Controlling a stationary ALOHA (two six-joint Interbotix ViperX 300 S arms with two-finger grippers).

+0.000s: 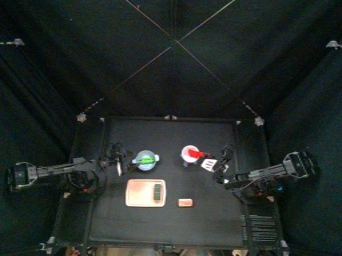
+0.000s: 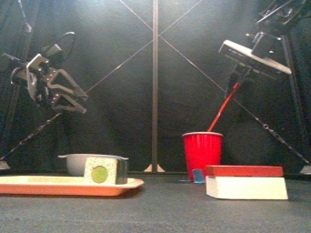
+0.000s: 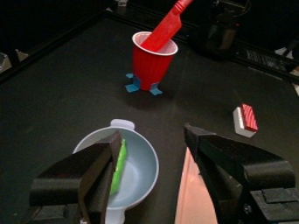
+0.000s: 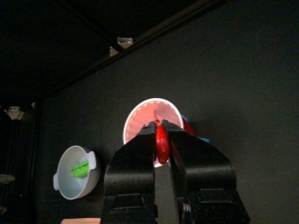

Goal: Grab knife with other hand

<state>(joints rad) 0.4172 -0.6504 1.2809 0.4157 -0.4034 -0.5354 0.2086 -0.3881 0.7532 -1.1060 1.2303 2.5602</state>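
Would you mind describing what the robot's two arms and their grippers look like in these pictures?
Both arms are mostly black. The left gripper has two broad, blocky black jaws with flat, angular faces and a faint sheen. The right gripper has two similar black jaws, tall and rounded at their tops. In the front view, the right arm's wrist carries a pale grey boxy section, and the left arm shows thin dark cables looping beside its links. No markings are legible.
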